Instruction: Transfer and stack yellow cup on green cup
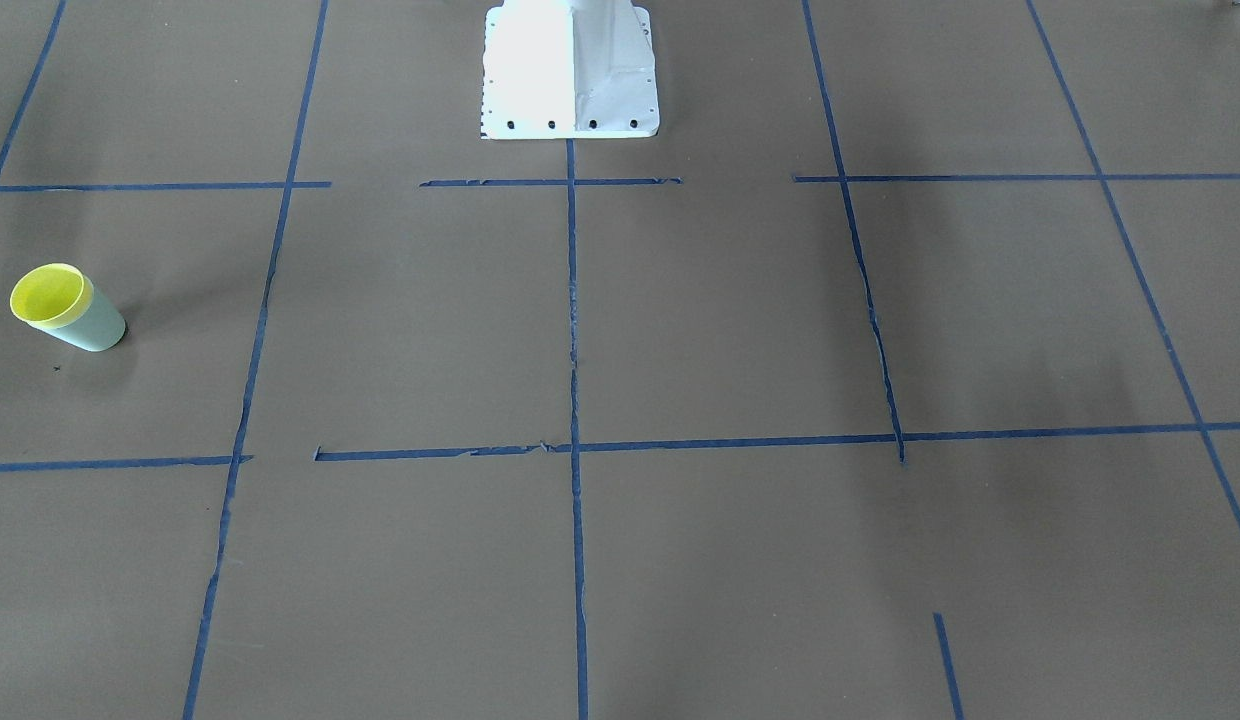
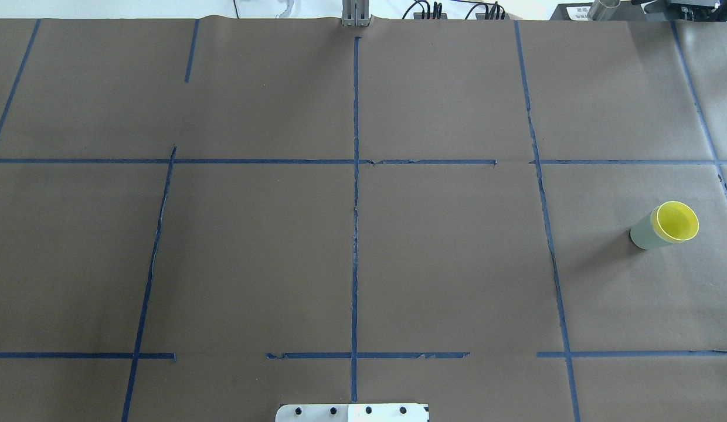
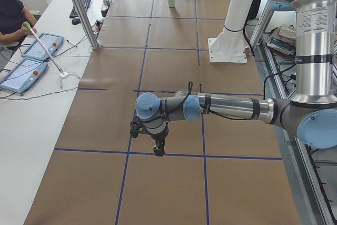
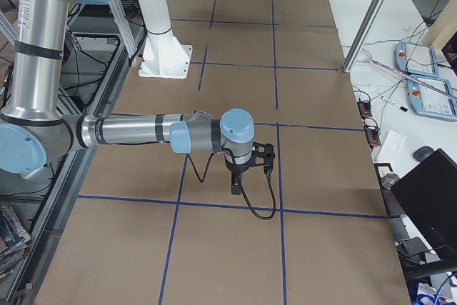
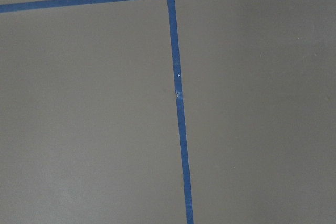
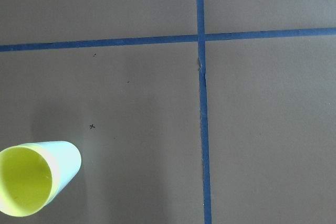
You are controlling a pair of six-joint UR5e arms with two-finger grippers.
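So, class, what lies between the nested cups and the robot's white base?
Nothing but brown table paper crossed by blue tape lines, as the front-facing view shows between the yellow cup, nested in the green cup, and the white base.

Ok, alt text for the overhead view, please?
A yellow cup sits nested inside a green cup, upright near the right edge of a brown table marked with blue tape lines. No robot arm shows; only a white base plate at the bottom centre.
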